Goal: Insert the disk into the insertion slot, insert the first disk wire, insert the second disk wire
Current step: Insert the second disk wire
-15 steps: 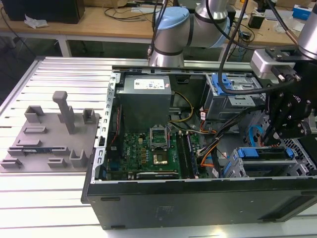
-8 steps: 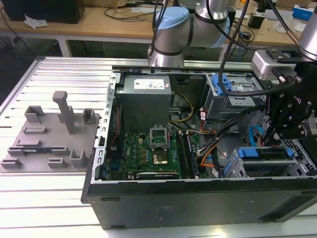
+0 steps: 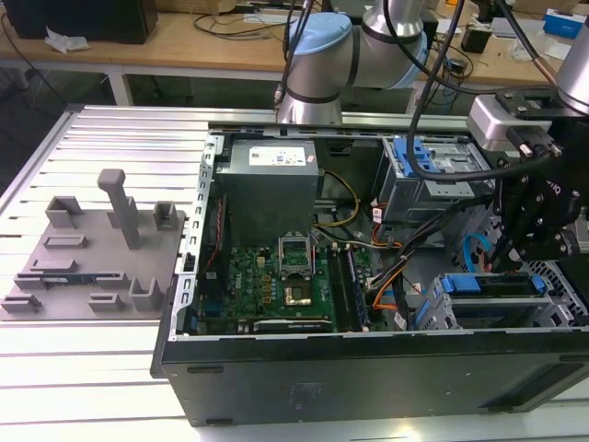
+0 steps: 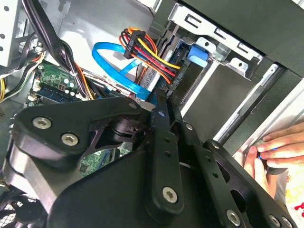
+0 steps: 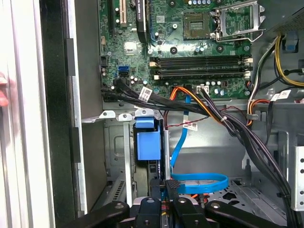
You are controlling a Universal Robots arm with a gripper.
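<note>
An open black computer tower case (image 3: 368,378) is lying on a ribbed aluminium counter (image 3: 101,368), with its green motherboard (image 3: 267,285) facing up. In the exterior view, the black linkage-fingered tool (image 3: 534,241) is hanging over the case at about three o'clock from the motherboard. Just below it, toward seven o'clock, the flat silver hard drive in its bright blue plastic carrier (image 3: 492,284) is sitting inside the low grey perforated sheet-metal bay (image 3: 502,313), already seated in the slot.

In the second wrist view, the tool (image 4: 167,105) is reaching its two slim fingers (image 4: 160,124) together at the rear edge of the drive, where a black connector with red, yellow and orange wires (image 4: 149,54) is plugging in and a flat blue ribbon cable (image 4: 118,66) is looping past; the fingertips are lying nearly touching, apparently pinched shut, though what, if anything, they are pinching is hidden. In the first wrist view the tool (image 5: 168,185) is sitting just beside the blue carrier tab (image 5: 147,140), with the blue ribbon cable (image 5: 199,183) curling next to it.

A person's hands are holding a small object beyond the case edge. A grey moulded fixture plate (image 3: 87,253) is lying at nine o'clock of the case.
</note>
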